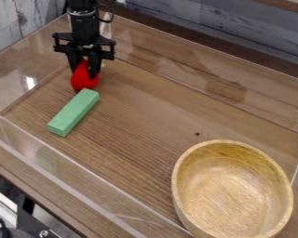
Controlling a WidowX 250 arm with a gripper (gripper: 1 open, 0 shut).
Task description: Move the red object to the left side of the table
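The red object (pixel 82 78) is a small bright red toy at the back left of the table (pixel 177 102), just beyond the far end of a green block. My gripper (pixel 85 65) comes straight down onto it, black fingers shut on its upper part. The toy's top is hidden between the fingers; whether its bottom rests on the wood I cannot tell.
A flat green rectangular block (pixel 74 112) lies diagonally just in front of the red toy. A large wooden bowl (pixel 233 191) fills the front right corner. Low clear acrylic walls (pixel 21 74) edge the tabletop.
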